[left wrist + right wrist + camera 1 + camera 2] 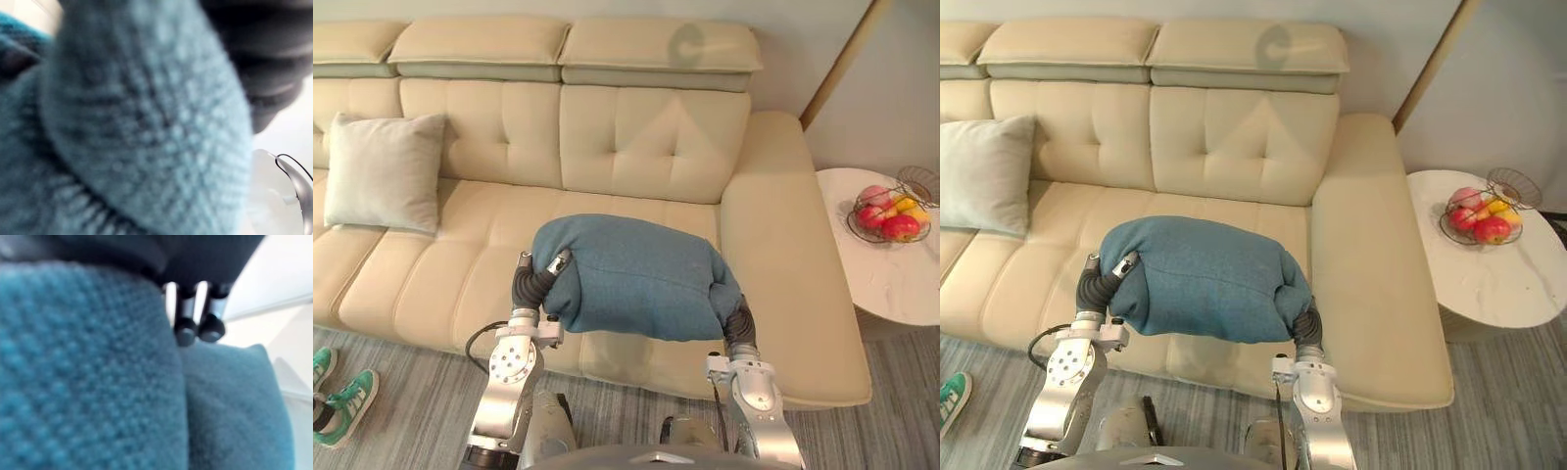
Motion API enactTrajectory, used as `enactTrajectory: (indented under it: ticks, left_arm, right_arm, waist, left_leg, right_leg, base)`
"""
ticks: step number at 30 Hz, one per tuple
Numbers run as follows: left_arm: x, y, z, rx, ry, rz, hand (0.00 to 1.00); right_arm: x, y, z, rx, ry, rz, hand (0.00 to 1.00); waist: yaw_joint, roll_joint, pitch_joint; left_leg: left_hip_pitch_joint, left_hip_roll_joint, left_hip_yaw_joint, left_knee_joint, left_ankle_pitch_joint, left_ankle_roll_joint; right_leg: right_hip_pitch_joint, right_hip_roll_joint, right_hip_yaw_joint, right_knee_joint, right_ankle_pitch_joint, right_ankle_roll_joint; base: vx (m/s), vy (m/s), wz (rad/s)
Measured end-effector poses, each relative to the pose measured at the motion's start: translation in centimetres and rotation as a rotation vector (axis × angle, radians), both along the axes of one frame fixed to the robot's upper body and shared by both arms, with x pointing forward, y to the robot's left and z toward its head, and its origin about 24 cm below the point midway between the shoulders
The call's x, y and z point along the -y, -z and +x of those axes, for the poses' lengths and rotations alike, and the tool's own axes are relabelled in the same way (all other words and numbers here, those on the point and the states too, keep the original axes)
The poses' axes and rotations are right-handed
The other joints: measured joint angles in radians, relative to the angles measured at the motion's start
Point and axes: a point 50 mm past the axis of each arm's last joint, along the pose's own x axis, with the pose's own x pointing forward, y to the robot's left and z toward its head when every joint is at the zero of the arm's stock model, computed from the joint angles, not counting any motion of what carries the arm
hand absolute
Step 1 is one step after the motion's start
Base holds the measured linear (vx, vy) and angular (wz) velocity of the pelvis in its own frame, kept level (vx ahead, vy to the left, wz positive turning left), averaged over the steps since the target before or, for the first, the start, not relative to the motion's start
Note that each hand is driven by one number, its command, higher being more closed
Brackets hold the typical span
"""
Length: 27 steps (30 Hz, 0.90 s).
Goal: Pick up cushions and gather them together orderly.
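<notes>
A blue cushion (pixel 631 276) hangs squeezed between my two hands above the front of the cream sofa's (pixel 636 137) seat. My left hand (pixel 538 281) grips its left end, the thumb hooked over the top edge. At the cushion's right end, my right hand (pixel 738 321) is mostly buried in the fabric. The right wrist view has its dark-tipped fingers (pixel 188 328) pressing into a fold of the blue cushion (pixel 88 377). Blue fabric (pixel 146 127) bulges against the left wrist view. A pale grey cushion (pixel 384 171) leans upright against the sofa's backrest at the far left.
A round white side table (pixel 891 279) stands right of the sofa with a wire basket of fruit (pixel 889 213) on it. A person's green shoes (pixel 342 397) rest on the grey floor at the lower left. The seat between the two cushions is bare.
</notes>
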Motion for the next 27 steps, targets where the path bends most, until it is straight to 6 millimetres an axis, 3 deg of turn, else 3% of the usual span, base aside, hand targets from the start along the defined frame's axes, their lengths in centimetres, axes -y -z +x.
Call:
enactTrajectory:
  ticks: [1,2,3,4,6,8,11,14,18,23,27]
  left_arm:
    - [0.1,0.1,0.0,-0.003,0.008,0.001,1.00]
    - [0.1,0.1,0.0,-0.006,0.012,0.002,1.00]
    - [0.2,0.4,0.0,-0.017,0.015,0.003,1.00]
    - [0.2,1.0,0.0,-0.039,0.016,0.017,1.00]
    - [-0.1,1.4,0.0,-0.057,0.017,0.037,1.00]
    - [-0.5,1.6,-0.1,-0.065,0.005,0.046,1.00]
    - [-0.8,2.0,-0.6,-0.086,0.001,0.053,1.00]
    - [-0.9,2.4,-0.9,-0.105,-0.003,0.055,1.00]
    - [-1.6,2.7,-1.0,-0.118,-0.029,0.062,1.00]
    - [-0.8,4.4,-1.2,-0.199,-0.005,0.035,1.00]
    - [-0.4,4.4,-1.2,-0.197,-0.001,0.024,1.00]
  right_arm:
    - [0.2,-0.1,0.1,0.006,0.010,-0.002,1.00]
    - [0.2,-0.1,0.1,0.008,0.012,-0.004,1.00]
    - [0.3,-0.1,0.0,0.003,0.011,-0.008,1.00]
    - [0.3,0.5,-0.1,-0.024,0.007,-0.011,1.00]
    - [0.1,0.9,-0.5,-0.043,0.010,0.006,1.00]
    - [-0.6,0.9,-0.5,-0.043,0.007,0.038,1.00]
    - [-0.7,1.2,-0.6,-0.055,-0.006,0.041,1.00]
    - [-0.8,1.9,-0.7,-0.087,-0.020,0.036,1.00]
    - [-1.3,2.6,0.0,-0.111,-0.058,0.031,1.00]
    - [-0.3,3.4,-0.6,-0.156,-0.048,-0.004,1.00]
    - [0.0,3.4,-0.5,-0.153,-0.039,-0.005,1.00]
  waist:
    - [0.005,-0.004,-0.001]
    - [0.012,-0.005,0.000]
    - [0.016,-0.002,-0.002]
    - [0.021,-0.012,-0.007]
    - [0.012,-0.043,-0.015]
    - [0.037,-0.073,-0.012]
    - [0.038,-0.073,-0.011]
    - [0.035,-0.077,-0.013]
    - [0.035,-0.081,-0.016]
    - [0.014,-0.069,-0.021]
    - [0.014,-0.066,-0.028]
  left_leg:
    - [0.003,-0.034,-0.045,-0.112,-0.056,-0.003]
    - [0.002,-0.057,-0.091,-0.209,-0.061,-0.008]
    - [0.007,-0.077,-0.143,-0.330,-0.034,-0.012]
    - [0.038,-0.100,-0.150,-0.386,0.047,-0.055]
    - [0.038,-0.120,-0.114,-0.369,0.031,-0.024]
    - [0.064,-0.119,-0.011,-0.348,-0.012,0.009]
    - [0.128,-0.113,0.067,-0.338,-0.054,0.030]
    - [0.178,-0.109,0.117,-0.342,-0.072,0.033]
    - [0.163,-0.078,0.153,-0.361,-0.055,0.005]
    - [0.156,-0.076,0.076,-0.445,0.016,-0.039]
    - [0.176,-0.077,0.057,-0.511,0.049,-0.048]
  right_leg:
    - [0.004,0.000,0.033,-0.029,0.016,0.009]
    - [0.004,-0.001,0.057,-0.048,0.030,0.022]
    - [0.003,-0.004,0.078,-0.061,0.039,0.037]
    - [0.003,-0.014,0.123,-0.070,0.048,0.061]
    - [0.001,-0.035,0.160,-0.110,0.087,0.072]
    - [-0.025,-0.053,0.233,-0.120,0.152,0.079]
    - [-0.047,-0.064,0.229,-0.065,0.205,0.090]
    - [-0.082,-0.068,0.217,0.007,0.208,0.087]
    - [-0.102,-0.050,0.136,-0.070,0.199,0.074]
    - [-0.077,-0.012,0.096,-0.144,0.187,0.066]
    - [-0.050,-0.003,0.070,-0.175,0.189,0.058]
  base:
    - [0.11,0.179,-0.56]
    - [0.12,0.217,-0.77]
    - [0.17,0.388,-0.93]
    - [0.15,0.352,-0.72]
    - [0.15,0.367,-0.56]
    - [0.10,0.361,-1.01]
    - [0.02,0.292,-0.88]
    - [-0.03,0.080,-0.50]
    - [-0.05,-0.088,-0.44]
    - [0.01,-0.170,0.06]
    - [0.02,-0.099,0.20]
